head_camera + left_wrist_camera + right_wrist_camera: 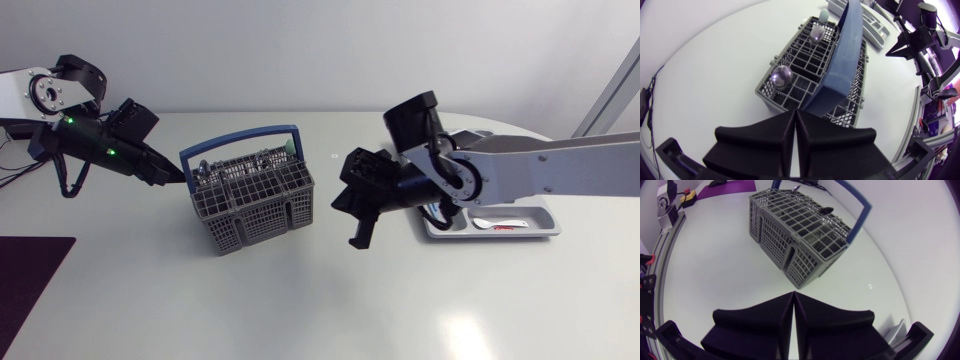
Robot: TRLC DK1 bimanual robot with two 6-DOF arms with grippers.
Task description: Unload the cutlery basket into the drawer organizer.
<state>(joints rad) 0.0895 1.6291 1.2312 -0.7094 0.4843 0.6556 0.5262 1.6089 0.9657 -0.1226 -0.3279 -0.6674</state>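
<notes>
Tabletop of pale grey colour, smooth and matte, with soft spots of lamp light near its front edge. A dark purple mat lies at the corner on the left arm's side. One small whitish speck sits on the surface just beside the basket.

The cutlery basket stands upright near the middle of the table. It is grey plastic grid with a blue handle arching over it. In the left wrist view round metal spoon bowls stick up from its compartments.

The drawer organizer, a pale grey tray, lies well apart from the basket on the right arm's side, partly hidden behind that arm. A white spoon lies inside it.

The left gripper is at the basket's end, its two fingers pressed together with nothing between them. If the tip touches the rim, I cannot tell. The right gripper hangs between basket and organizer, tip pointing down, fingers also pressed together and empty.
</notes>
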